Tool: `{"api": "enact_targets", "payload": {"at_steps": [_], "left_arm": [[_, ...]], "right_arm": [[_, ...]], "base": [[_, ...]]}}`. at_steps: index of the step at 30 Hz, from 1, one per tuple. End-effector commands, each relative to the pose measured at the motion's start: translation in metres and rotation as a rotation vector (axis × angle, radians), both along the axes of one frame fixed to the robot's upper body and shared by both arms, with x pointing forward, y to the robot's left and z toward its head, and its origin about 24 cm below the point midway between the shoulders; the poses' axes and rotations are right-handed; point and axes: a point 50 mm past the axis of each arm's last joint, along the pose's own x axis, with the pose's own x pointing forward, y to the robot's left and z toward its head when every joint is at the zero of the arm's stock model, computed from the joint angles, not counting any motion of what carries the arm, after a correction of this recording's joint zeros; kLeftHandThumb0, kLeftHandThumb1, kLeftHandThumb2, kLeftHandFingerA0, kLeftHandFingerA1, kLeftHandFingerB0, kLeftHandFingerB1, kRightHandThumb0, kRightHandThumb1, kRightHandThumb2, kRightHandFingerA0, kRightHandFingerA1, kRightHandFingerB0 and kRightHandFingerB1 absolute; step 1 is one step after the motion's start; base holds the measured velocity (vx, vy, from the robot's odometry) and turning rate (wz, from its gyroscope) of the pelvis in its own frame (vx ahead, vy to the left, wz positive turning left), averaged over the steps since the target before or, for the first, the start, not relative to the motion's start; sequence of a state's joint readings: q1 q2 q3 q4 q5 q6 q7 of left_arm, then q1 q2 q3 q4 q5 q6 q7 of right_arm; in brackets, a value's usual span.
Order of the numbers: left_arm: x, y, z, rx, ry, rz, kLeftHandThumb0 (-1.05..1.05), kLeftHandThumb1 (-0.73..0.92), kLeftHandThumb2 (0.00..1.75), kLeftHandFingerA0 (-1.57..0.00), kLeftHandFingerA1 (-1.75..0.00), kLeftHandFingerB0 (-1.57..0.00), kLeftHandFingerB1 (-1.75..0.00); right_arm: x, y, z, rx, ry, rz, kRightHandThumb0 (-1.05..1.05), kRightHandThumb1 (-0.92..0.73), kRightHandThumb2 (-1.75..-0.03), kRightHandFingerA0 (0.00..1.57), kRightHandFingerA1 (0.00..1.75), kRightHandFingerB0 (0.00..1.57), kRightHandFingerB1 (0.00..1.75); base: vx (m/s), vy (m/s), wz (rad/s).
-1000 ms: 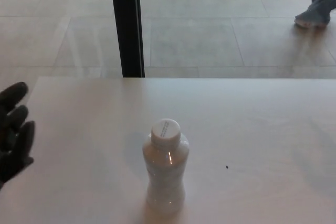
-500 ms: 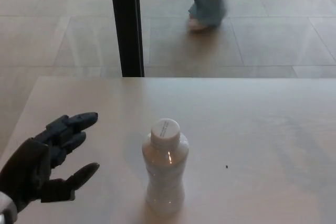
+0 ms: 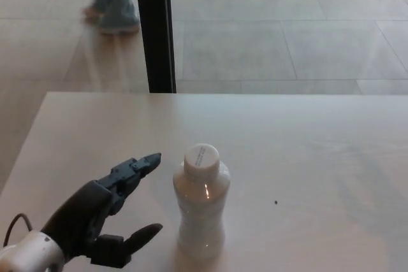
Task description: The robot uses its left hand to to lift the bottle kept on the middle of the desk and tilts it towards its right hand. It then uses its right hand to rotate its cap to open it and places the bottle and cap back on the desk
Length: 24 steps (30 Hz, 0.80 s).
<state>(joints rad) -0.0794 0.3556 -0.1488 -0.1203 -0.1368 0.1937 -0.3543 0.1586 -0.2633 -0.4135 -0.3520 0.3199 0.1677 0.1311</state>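
While the capped bottle (image 3: 201, 203) stands upright mid-desk (image 3: 306, 151), the left hand (image 3: 102, 218) hovers just beside it, not touching. Its fingers (image 3: 137, 169) and thumb are spread apart, holding nothing.

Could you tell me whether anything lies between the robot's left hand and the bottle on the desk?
Nothing does. In the head view only bare desk separates the open left hand from the upright, capped bottle; they are not touching.

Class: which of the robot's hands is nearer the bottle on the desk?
Left. The left hand is open just beside the bottle, on its left, not touching. The right hand is out of view.
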Motion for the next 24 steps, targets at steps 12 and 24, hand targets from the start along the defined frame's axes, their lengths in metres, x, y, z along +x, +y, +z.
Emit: {"api": "enact_targets", "payload": {"at_steps": [12, 24], "left_arm": [[0.004, -0.013, -0.01, 0.123, -0.037, 0.129, -0.96, 0.51, 1.0, 0.0, -0.22, 0.0, -0.02], [-0.004, -0.015, -0.032, 0.109, 0.071, 0.14, -1.03, 0.58, 0.97, 0.0, -0.2, 0.0, 0.0]], "right_arm": [[-0.002, 0.001, -0.006, 0.038, 0.013, -0.023, -0.58, -0.8, -0.64, 0.54, 0.79, 0.31, 0.34], [-0.006, -0.003, -0.004, 0.029, -0.002, -0.018, -0.56, -0.79, -0.64, 0.53, 0.87, 0.35, 0.34]], "base": [[0.0, 0.0, 0.0], [0.0, 0.0, 0.0]]}}
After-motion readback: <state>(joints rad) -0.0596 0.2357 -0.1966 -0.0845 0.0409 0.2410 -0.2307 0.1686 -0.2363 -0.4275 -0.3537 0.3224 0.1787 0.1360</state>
